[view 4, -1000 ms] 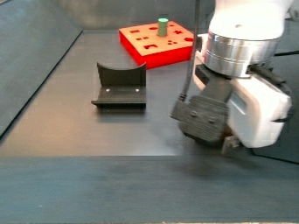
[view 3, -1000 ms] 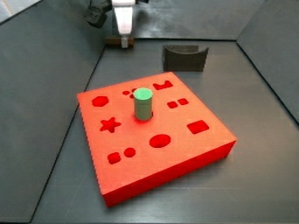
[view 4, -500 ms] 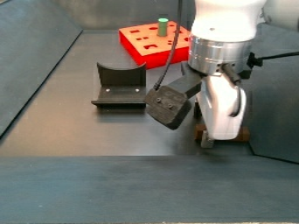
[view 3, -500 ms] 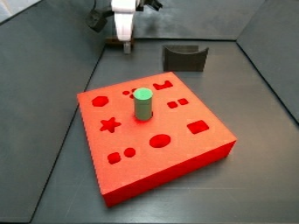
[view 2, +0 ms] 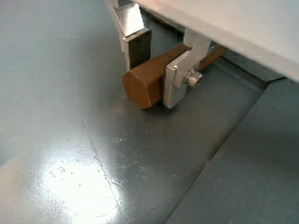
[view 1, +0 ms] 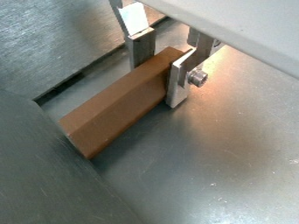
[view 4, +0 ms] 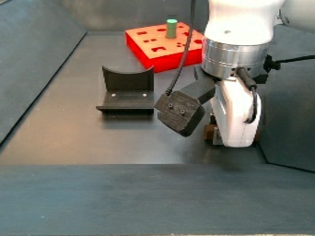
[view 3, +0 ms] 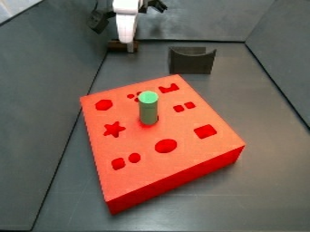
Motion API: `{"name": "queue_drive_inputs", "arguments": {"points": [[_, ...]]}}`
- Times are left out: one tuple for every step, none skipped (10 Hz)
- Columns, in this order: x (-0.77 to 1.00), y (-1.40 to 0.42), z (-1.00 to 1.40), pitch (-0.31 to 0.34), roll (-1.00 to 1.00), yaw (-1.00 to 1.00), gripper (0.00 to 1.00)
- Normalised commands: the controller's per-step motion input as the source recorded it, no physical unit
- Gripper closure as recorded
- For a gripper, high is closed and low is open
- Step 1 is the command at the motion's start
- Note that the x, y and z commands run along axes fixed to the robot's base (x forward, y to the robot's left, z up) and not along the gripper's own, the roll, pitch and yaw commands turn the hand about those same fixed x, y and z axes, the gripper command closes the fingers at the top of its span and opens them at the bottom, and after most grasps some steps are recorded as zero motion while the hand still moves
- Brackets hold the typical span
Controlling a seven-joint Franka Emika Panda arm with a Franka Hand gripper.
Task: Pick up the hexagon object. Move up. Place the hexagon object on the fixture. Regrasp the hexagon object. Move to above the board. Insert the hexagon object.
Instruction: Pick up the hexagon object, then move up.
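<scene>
risk first: the hexagon object (view 1: pixel 122 103) sticks out a long way to one side of the jaws (view 1: pixel 162 59), so the grip looks well off its middle. on lift i'd expect it to pivot between the pads and droop at the free end, and a tilted bar would sit badly in the notch of the fixture (view 4: pixel 125 89). second risk: the bar is close to the floor (view 2: pixel 82 166) here, so a dragging far end could twist it in the grip.

where the bar sits: in both wrist views the silver fingers (view 2: pixel 177 77) stand one on each flat side of the brown bar, near one end of it, with the rest running out away from the gripper. the jaws are still closing around the hexagon object, plates not yet pinched against both faces. whether it is clear of the floor or resting on it i can't say for sure; the wrist views are too close and angled to judge.

in a side view the gripper (view 4: pixel 226 135) is low over the grey floor, near the fixture and on the side of it away from the board (view 4: pixel 165 45). the fixture is empty. the board carries a green peg (view 3: pixel 147 107) upright in one of its holes, well apart from the gripper. in a side view only a sliver of brown shows at the gripper's foot, so the bar's tilt can't be checked from there.
</scene>
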Motion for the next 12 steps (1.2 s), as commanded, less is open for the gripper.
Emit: {"name": "queue_drive_inputs", "arguments": {"points": [[0.0,0.0,0.0,0.0,0.0,0.0,1.0],[0.0,0.0,0.0,0.0,0.0,0.0,1.0],[0.0,0.0,0.0,0.0,0.0,0.0,1.0],[0.0,0.0,0.0,0.0,0.0,0.0,1.0],[0.0,0.0,0.0,0.0,0.0,0.0,1.0],[0.0,0.0,0.0,0.0,0.0,0.0,1.0],[0.0,0.0,0.0,0.0,0.0,0.0,1.0],[0.0,0.0,0.0,0.0,0.0,0.0,1.0],[0.0,0.0,0.0,0.0,0.0,0.0,1.0],[0.0,0.0,0.0,0.0,0.0,0.0,1.0],[0.0,0.0,0.83,0.0,0.0,0.0,1.0],[0.0,0.06,0.82,-0.019,0.02,-0.03,1.0]]}}
